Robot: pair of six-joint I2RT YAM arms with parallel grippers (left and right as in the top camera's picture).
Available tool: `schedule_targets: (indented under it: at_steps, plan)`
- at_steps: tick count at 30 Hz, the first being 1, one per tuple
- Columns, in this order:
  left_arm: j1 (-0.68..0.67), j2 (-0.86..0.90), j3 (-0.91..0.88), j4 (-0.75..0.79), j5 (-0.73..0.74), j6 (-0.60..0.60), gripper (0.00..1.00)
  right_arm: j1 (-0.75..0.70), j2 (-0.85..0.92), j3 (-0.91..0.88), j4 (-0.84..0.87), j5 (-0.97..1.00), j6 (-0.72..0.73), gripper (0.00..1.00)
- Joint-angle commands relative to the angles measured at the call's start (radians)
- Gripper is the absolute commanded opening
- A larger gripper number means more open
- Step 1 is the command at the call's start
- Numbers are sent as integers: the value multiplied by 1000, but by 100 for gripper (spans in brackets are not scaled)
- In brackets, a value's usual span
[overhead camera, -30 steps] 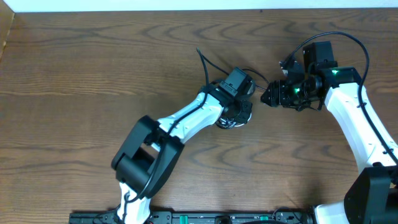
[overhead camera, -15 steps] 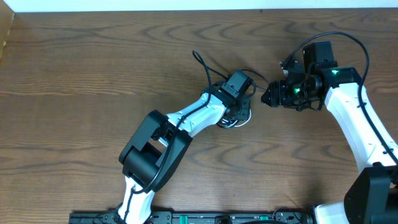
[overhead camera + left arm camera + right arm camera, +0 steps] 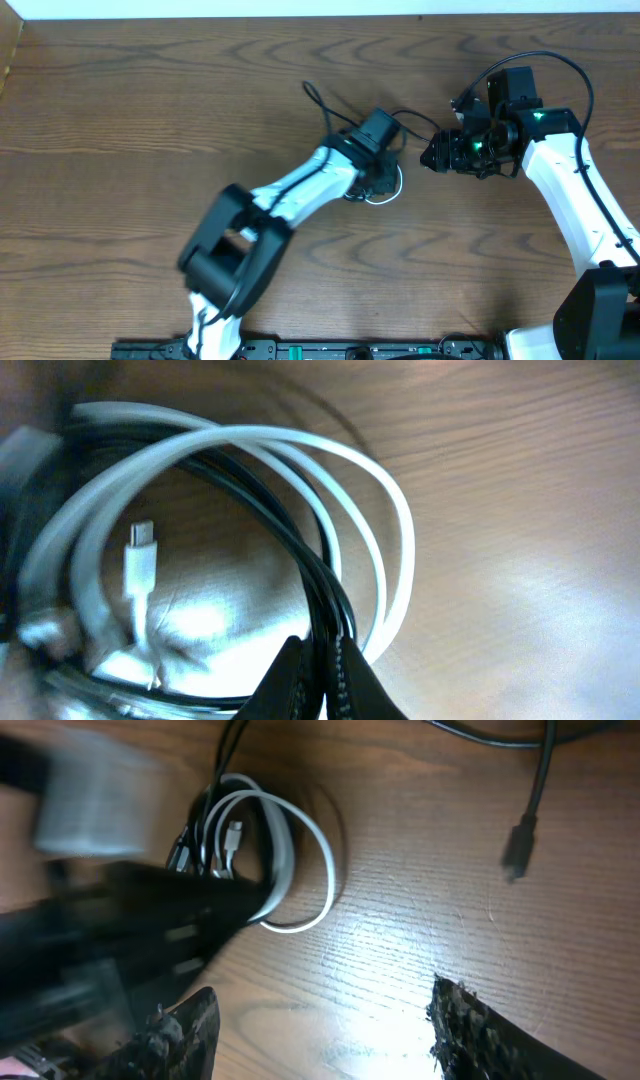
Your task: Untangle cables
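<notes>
The white cable point(image 3: 395, 550) lies in loops on the table, with its small plug point(image 3: 141, 550) inside the coil. The black cable point(image 3: 318, 575) runs through those loops. My left gripper point(image 3: 322, 652) is shut on the black cable at the coil's edge. Seen from overhead, the left gripper point(image 3: 384, 172) sits over the bundle, the white cable point(image 3: 386, 198) peeks out below it, and the black cable point(image 3: 320, 104) trails up and right. My right gripper point(image 3: 430, 155) hovers just right of the bundle, open and holding nothing. From the right wrist, the right gripper point(image 3: 322, 992) is short of the white cable point(image 3: 303, 850).
A black plug end point(image 3: 517, 850) with its cord lies on the wood to the right of the coil. The left arm point(image 3: 110, 920) fills the left of the right wrist view, blurred. The wooden table point(image 3: 120, 120) has a pale edge along the back.
The left gripper has closed on the black cable, and its wrist has shifted slightly up and left. The left arm's own cord loop moved left. The right arm stayed put.
</notes>
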Motion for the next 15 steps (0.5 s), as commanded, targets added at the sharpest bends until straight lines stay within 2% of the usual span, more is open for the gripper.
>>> schedule_targets:
  at_steps: [1, 5, 9, 12, 15]
  plan:
    - [63, -216, 10, -26, 223, 36, 8, 6, -11, -6, 17, -51, 10, 64]
    - [124, -361, 10, -89, 398, 48, 7, 6, -11, -6, 74, -225, -7, 62]
    - [187, -424, 10, -161, 531, 62, 7, 1, -11, -6, 143, -413, -45, 61]
    - [229, -428, 10, -197, 623, 97, 7, -8, -11, -6, 163, -446, -43, 61]
    - [258, -423, 10, -216, 612, 105, 8, -14, -11, -6, 155, -436, -43, 59]
